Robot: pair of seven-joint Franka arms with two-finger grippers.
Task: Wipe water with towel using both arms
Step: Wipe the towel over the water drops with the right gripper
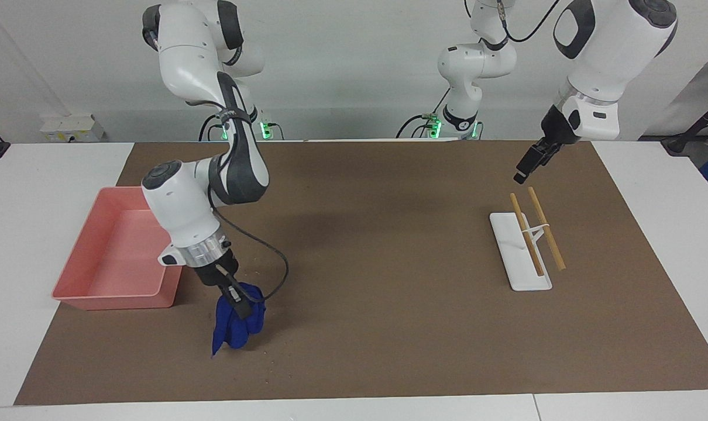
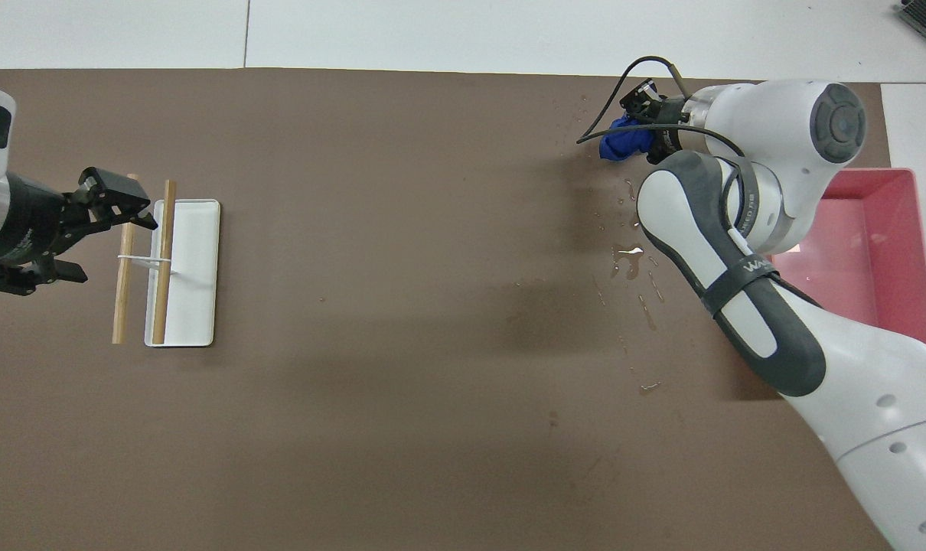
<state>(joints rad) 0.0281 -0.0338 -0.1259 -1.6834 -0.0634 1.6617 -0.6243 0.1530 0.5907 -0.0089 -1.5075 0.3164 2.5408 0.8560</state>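
A small deep-blue fabric towel (image 1: 235, 324) is gripped at its top by the black two-finger right gripper (image 1: 239, 304), whose fingers are closed on the cloth; the bunched fabric hangs down to the brown table mat (image 1: 389, 327), beside the pink rectangular plastic tray (image 1: 76, 275). A scatter of glistening water droplets (image 2: 629, 256) is seen on the mat, nearer to the robots than the towel. The left gripper (image 1: 522, 169) is held raised over the mat near the white flat stand with two wooden sticks (image 1: 526, 248); its fingers are spread wide open.
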